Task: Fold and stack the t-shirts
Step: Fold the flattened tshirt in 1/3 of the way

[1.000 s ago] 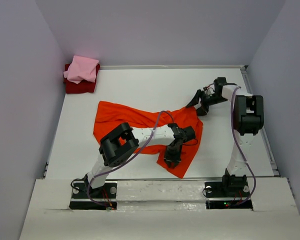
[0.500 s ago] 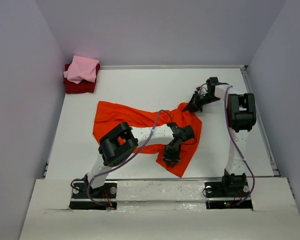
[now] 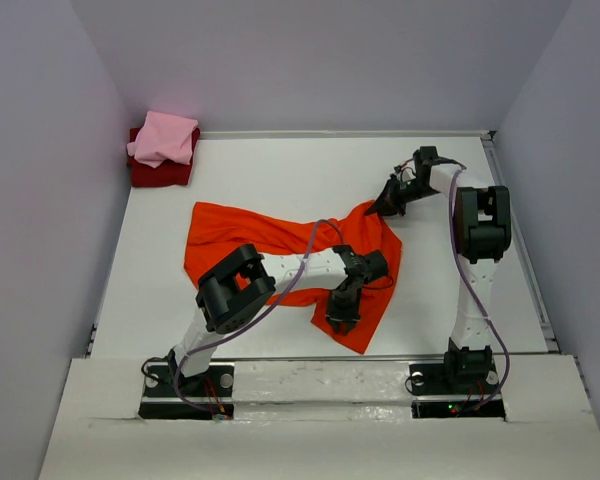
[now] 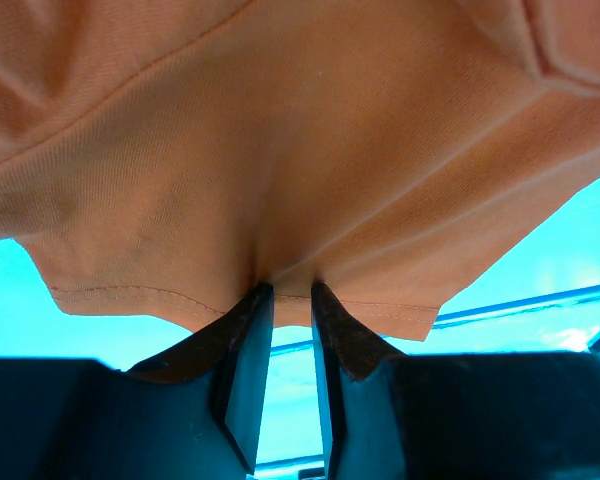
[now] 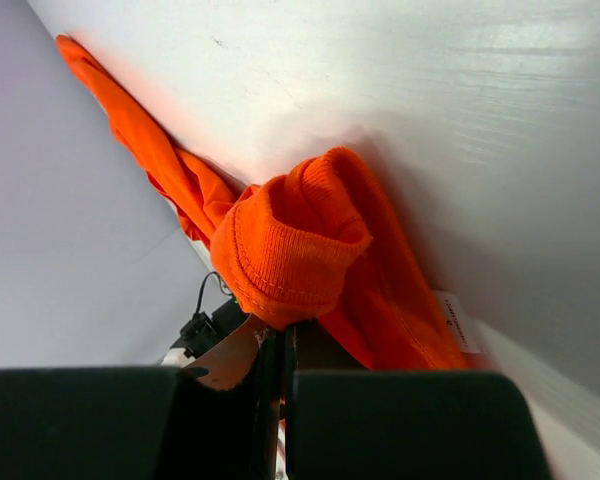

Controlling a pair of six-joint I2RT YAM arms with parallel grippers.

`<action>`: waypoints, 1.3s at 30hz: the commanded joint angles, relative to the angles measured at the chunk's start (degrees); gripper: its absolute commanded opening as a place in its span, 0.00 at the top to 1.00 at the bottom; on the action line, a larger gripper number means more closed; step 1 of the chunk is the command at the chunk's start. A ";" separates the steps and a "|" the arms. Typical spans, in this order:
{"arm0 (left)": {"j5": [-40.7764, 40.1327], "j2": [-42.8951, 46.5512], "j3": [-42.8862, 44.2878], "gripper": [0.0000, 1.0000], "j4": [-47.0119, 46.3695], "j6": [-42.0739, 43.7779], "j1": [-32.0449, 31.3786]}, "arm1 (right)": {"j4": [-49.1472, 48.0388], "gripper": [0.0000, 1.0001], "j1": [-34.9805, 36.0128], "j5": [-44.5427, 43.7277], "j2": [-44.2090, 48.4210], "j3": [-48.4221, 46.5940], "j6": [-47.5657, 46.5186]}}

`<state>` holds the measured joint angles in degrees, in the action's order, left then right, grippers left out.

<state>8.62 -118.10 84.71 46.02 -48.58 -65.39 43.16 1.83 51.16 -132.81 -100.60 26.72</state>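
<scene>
- back-left corner of the flat white table (image 3: pixel 280 170): light pink folded t-shirt (image 3: pixel 163 138) on top of dark red folded t-shirt (image 3: pixel 158 176), pink one skewed and overhanging the red, both close against the left wall.
- well apart from that stack, mid-table: bright orange-red cloth t-shirt (image 3: pixel 250 232), unfolded and wrinkled, stretched from left of centre across to the right, with one lobe reaching close to the near edge.
- left gripper (image 3: pixel 341 320) on that near lobe, tips pointing toward the near edge, forearm lying across the cloth.
- left wrist view: left gripper (image 4: pixel 285 295) resting on the shirt's (image 4: pixel 280 150) stitched hem, jaws nearly together with only a thin slot between, cloth puckered into the tips and draped above them.
- right gripper (image 3: pixel 380 208) at the far-right end of the shirt, fabric drawn to a point there.
- right wrist view: right gripper (image 5: pixel 280 340) clamped fully closed on the ribbed collar band (image 5: pixel 290 245), band bunched into a roll just above the tips, rest of the shirt trailing off to the upper left along the table.
- small white sewn-in label (image 5: pixel 456 322) on the cloth just right of the collar roll.
</scene>
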 commanded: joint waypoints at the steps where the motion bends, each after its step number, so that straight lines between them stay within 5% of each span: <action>1: -2.12 0.07 -1.56 0.64 1.44 -0.03 0.08 | -0.44 1.00 -0.86 -0.53 -1.22 -3.55 1.58; 39: 0.08 2.00 -5.08 0.64 -1.10 -1.78 -2.11 | 3.16 1.00 -7.98 -1.32 -12.20 -24.11 5.19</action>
<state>8.97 -116.44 82.15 43.77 -50.04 -66.41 46.39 -4.69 50.09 -144.46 -120.49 31.33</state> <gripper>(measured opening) 0.359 0.031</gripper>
